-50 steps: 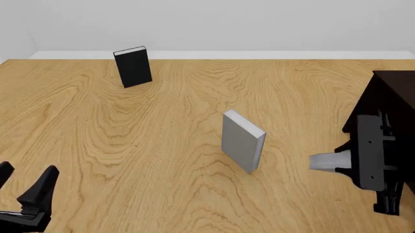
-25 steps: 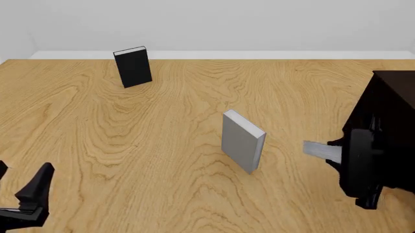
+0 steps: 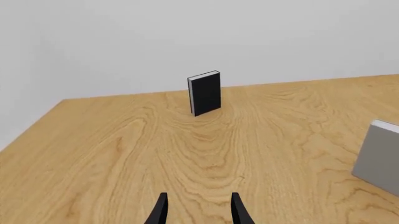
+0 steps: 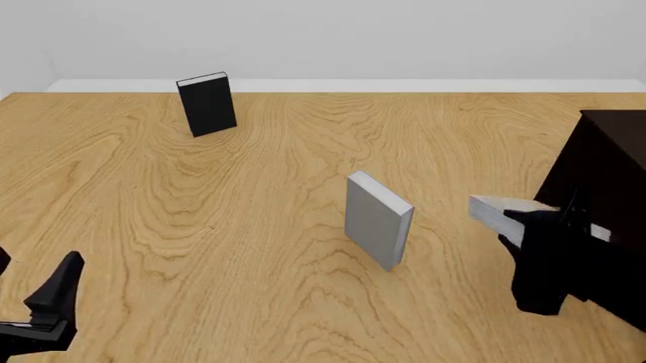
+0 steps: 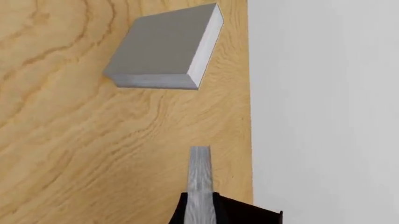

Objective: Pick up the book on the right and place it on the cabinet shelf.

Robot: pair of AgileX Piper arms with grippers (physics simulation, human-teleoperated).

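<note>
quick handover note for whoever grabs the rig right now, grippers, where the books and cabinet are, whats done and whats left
Right gripper: shut on the book, a light-grey one, held off the table beside the cabinet at the table's right edge.
Left gripper: open and holding nothing, low at the near left.
The other grey book stands upright mid-table; the black book stands upright at the far left.
Done: pick-up. Left: get the held book onto the cabinet shelf, whose opening is not visible in these views, and release.

Both grippers are rendered in plain matte black. The left gripper [image 4: 35, 291] is formed of two flat, tapering fingers on a blocky base. The right gripper [image 4: 525, 227] is seen as a chunky, angular black housing beside the cabinet [image 4: 610, 162]. No markings can be made out.
</note>
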